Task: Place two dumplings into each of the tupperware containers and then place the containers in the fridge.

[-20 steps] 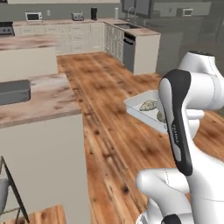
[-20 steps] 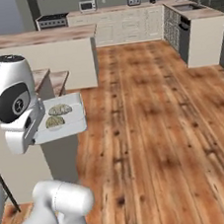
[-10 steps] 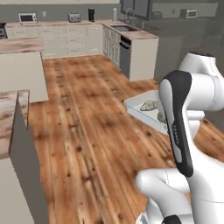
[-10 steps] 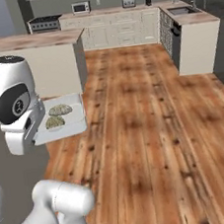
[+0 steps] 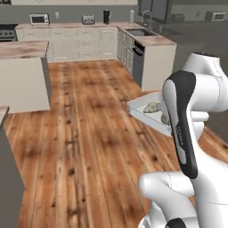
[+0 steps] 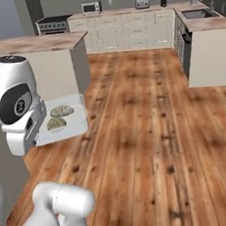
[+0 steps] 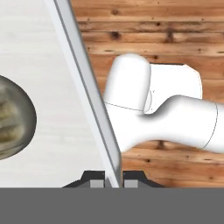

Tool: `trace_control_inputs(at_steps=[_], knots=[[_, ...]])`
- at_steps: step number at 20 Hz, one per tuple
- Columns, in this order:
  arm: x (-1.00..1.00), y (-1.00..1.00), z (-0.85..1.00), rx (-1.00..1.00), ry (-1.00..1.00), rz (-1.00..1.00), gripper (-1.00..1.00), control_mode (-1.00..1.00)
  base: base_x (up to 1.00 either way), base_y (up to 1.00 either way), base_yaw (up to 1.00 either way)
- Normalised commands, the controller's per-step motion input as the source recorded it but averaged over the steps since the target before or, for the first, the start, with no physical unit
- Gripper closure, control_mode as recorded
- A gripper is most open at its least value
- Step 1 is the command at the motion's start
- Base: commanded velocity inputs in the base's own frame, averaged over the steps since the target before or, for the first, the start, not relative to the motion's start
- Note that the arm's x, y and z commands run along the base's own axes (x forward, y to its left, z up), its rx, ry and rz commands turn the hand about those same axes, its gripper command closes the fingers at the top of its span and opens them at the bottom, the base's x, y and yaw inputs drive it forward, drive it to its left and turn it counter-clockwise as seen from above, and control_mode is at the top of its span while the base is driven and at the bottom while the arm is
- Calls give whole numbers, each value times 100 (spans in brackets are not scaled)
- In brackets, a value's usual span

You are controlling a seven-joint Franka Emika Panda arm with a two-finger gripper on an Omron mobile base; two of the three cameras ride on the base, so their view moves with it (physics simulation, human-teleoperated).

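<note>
— Which step is in hand?
— A tupperware container (image 6: 66, 122) with two dumplings (image 6: 60, 111) is carried over the floor, rim pinched by the claw (image 7: 113, 178).
— What next?
— The fridge must be reached.

A pale, translucent plastic container (image 6: 71, 127) with a smooth matt floor and a thin raised rim holds two lumpy, rough-skinned olive-tan dumplings (image 6: 61, 111). Beneath the container lies a knotty, warm-brown wood plank floor (image 6: 152, 130) with a faint sheen; beyond the container, the island's surface (image 6: 31, 44) shows mottled stone-like beige.
</note>
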Motion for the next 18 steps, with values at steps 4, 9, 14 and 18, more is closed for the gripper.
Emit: trace_control_inputs(at_steps=[4,9,14,18], knots=[[0,0,0,0,0,0,100,100,100,-45,32],[0,0,0,0,0,0,100,100,100,-53,35],[0,0,0,0,0,0,100,100,100,-68,28],[0,0,0,0,0,0,100,100,100,-73,23]])
